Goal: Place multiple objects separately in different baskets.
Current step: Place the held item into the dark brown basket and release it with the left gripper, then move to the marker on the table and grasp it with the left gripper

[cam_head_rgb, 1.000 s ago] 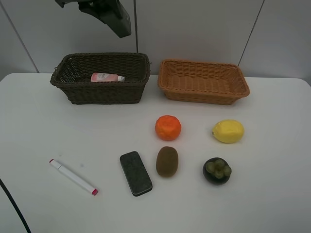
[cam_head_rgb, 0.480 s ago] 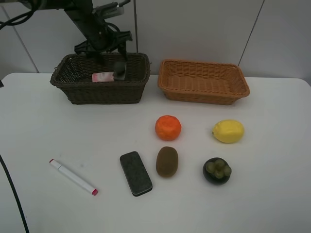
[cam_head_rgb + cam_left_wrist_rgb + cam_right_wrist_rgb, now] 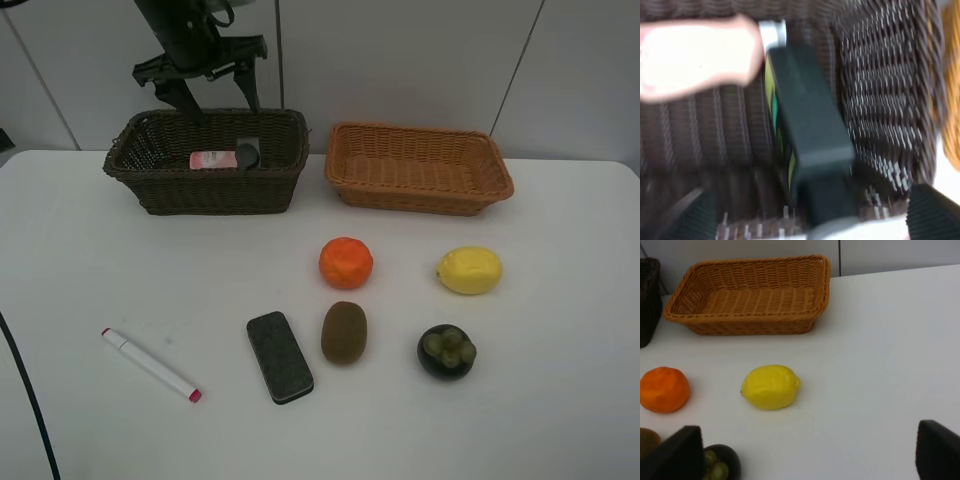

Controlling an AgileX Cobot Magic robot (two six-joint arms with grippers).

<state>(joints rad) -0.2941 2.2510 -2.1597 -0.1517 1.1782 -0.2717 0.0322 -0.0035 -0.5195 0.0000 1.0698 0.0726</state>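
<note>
**Beneath the parted left gripper (image 3: 212,98)**

Spread wide, gripping nothing. Just below, inside the dark brown basket (image 3: 200,190): dark green bottle (image 3: 807,145), long axis crosswise to the pink bottle (image 3: 695,57) beside it, narrower end seemingly nearest the claw. Right gripper (image 3: 807,455): likewise parted, empty.

Black arm (image 3: 185,30) and two-fingered black tool (image 3: 213,93), thin black cable (image 3: 28,402).

dark brown woven basket (image 3: 205,192) | orange-tan woven basket (image 3: 420,196) | yellow lemon (image 3: 469,270) | black eraser (image 3: 280,357) | pink bottle (image 3: 212,159)
</note>
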